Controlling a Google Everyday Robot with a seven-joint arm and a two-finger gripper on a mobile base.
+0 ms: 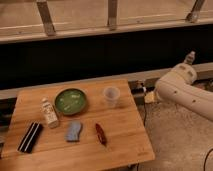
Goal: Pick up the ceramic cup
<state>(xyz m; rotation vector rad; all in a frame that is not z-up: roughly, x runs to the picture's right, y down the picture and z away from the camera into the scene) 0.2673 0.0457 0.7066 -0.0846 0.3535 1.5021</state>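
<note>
Hanging off the right edge of the wooden table, the gripper is sitting at the end of the white arm, which is reaching in from the right. Whether it is apart or together, I cannot tell. It is holding nothing that shows, and it is staying apart from the cup, with a strip of bare tabletop lying between them.

The ceramic cup is standing upright on the table's far right part, near the back edge, with its wider rim facing up. It is touching none of the other things.

To the cup's left, the green plate is lying flat, near the cup but not touching it. Just beside the plate's near left edge, a small white bottle is standing upright. In front of the plate, a blue sponge is lying flat on the wood. To the right of the sponge and in front of the cup, a slim reddish-brown object is lying with its length running toward the near edge; what it is cannot be told. At the near left corner, a black oblong item is lying at a slant.

Behind the table, a dark wall is running across the view, with a pale ledge and angled metal posts above it. To the right of the table, speckled floor is showing beneath the arm.
</note>
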